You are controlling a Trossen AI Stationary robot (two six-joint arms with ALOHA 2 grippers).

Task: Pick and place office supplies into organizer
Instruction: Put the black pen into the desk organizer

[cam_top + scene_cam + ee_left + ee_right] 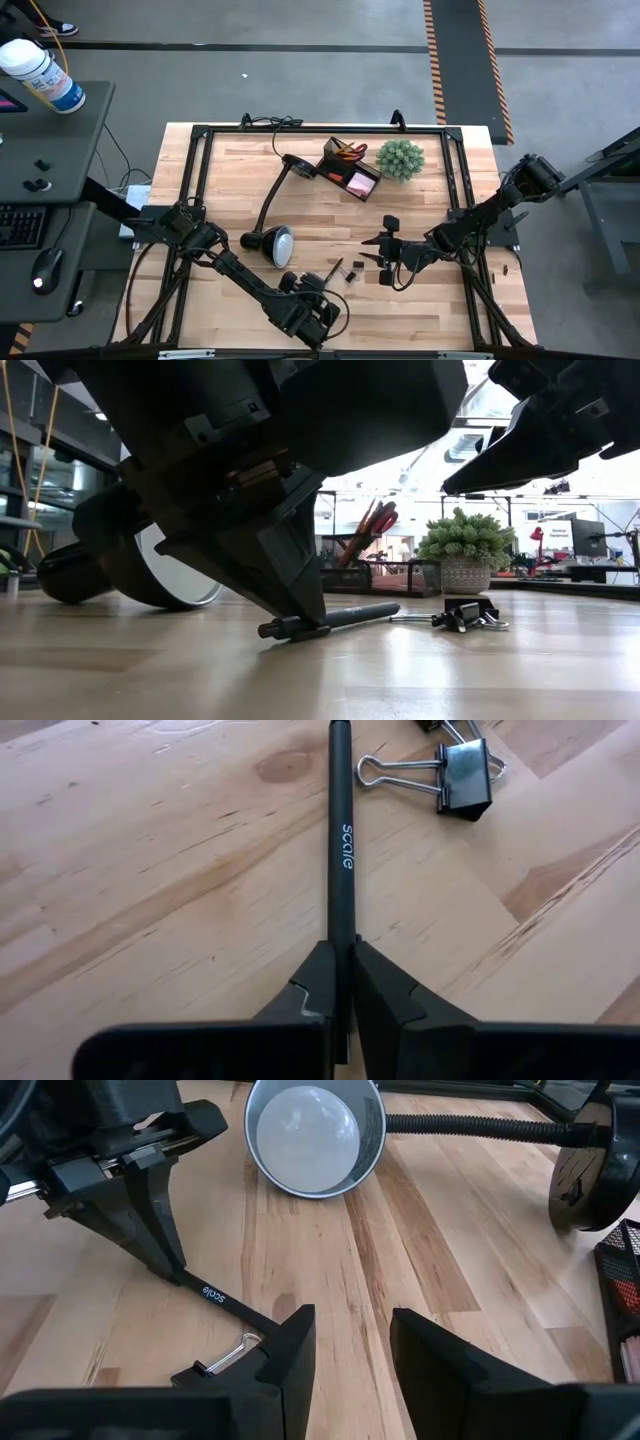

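A black pen (341, 840) lies on the wooden table near its front edge. My left gripper (342, 975) is shut on it; the low view shows the fingers (300, 600) coming down onto the pen (345, 617). Two black binder clips (465, 775) (352, 272) lie just beyond the pen. My right gripper (350, 1350) hovers open to the right of the pen, above a clip (225, 1360), touching nothing. The dark organizer (350, 172) stands at the far middle of the table, with orange handles and something pink inside it. My left gripper pinches the pen's near end (341, 945) between its two fingertips (318, 982). The fingers slant down from the table's near left, roughly in line with the pen. The pen lies on the table, with the rest of its barrel (360, 614) pointing away toward the far side.
A black desk lamp lies on the table, its round head (280, 245) left of the pen and its base (298, 166) beside the organizer. A green spiky plant (400, 158) stands right of the organizer. A black frame (200, 200) rims the table.
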